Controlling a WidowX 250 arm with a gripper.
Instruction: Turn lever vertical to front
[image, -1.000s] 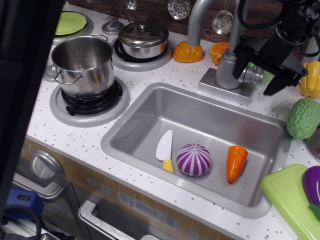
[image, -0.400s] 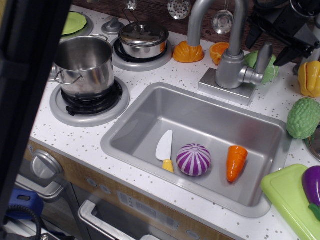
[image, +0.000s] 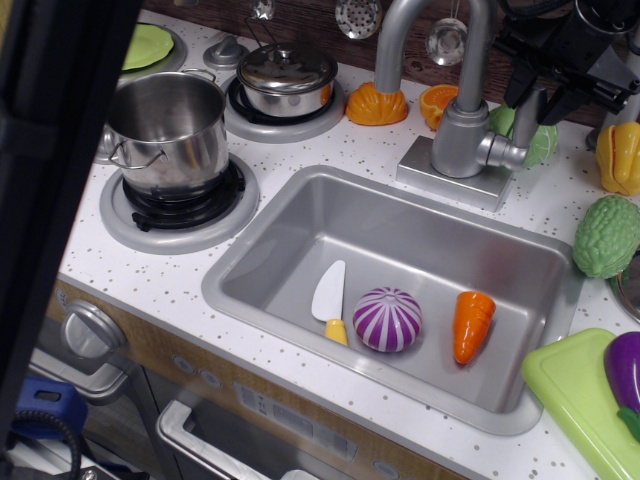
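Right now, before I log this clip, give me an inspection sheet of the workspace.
Surface: white speckled counter with a grey sink.
Job's things: lever stands upright at the faucet body.
Clutter: knife, purple onion and carrot in the sink; steel pot on the burner; lidded pan behind it.
Grippers: gripper at the lever's top; grip cannot be told.
Cables: black cable at lower left.
Surroundings: ladles hang on the back wall.

One camera looks down steeply from front-left of the gripper, fairly close, taking in sink and stove.
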